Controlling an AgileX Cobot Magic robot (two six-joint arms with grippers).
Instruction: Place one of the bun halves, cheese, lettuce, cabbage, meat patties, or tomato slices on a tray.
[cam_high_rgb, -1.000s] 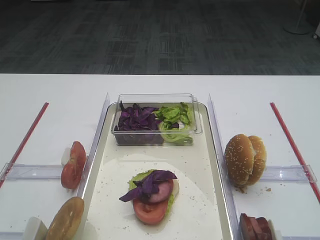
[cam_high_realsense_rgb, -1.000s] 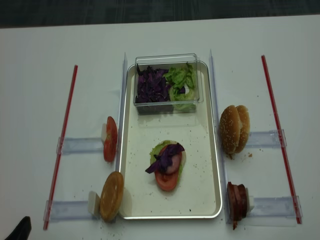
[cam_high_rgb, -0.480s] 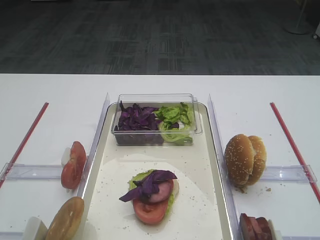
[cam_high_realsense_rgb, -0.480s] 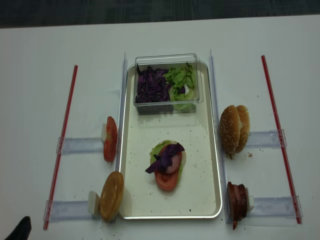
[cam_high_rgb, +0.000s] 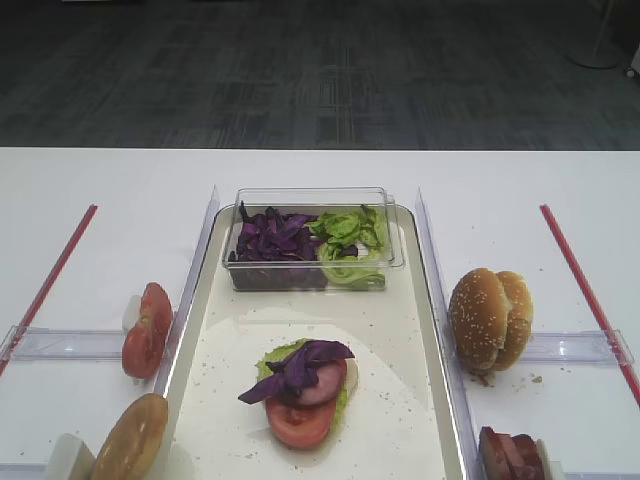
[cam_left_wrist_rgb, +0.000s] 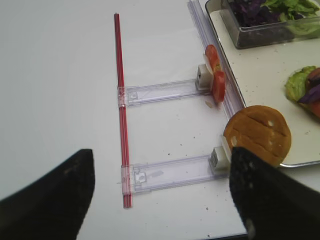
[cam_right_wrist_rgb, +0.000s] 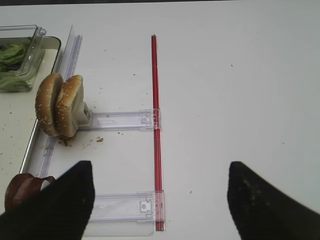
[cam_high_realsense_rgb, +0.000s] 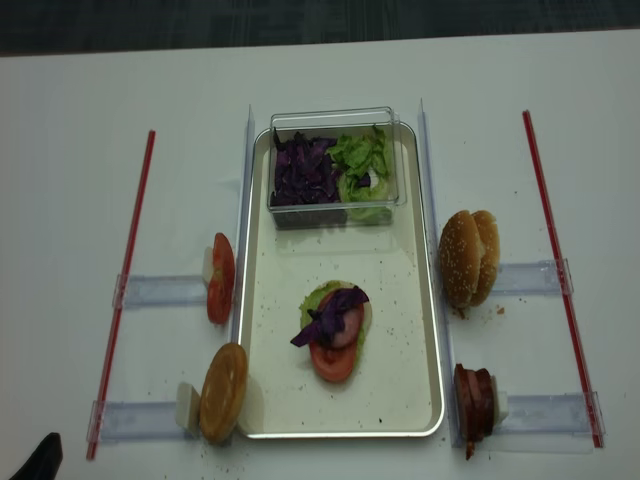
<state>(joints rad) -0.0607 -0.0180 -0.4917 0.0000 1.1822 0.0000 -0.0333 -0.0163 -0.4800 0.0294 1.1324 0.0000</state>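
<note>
Sitting mid-frame on the white counter (cam_high_realsense_rgb: 60, 150), the cream speckled metal-rimmed tray (cam_high_realsense_rgb: 400, 300) carries a clear plastic box (cam_high_realsense_rgb: 335, 168); both grippers spread wide, empty.

A wide white surface (cam_high_realsense_rgb: 60, 120) carries everything. The tray (cam_high_realsense_rgb: 392, 300) lies flat at its middle, flanked by upright clear strips. Two red rods (cam_high_realsense_rgb: 128, 270) lie well out on either side. Clear plastic holders (cam_high_realsense_rgb: 160, 291) rest on the white, propping tomato slices (cam_high_realsense_rgb: 221, 277) and a bun half (cam_high_realsense_rgb: 224, 391) at left, sesame bun halves (cam_high_realsense_rgb: 468, 257) and meat patties (cam_high_realsense_rgb: 473, 400) at right. Crumbs dot the surface near the sesame buns.
</note>
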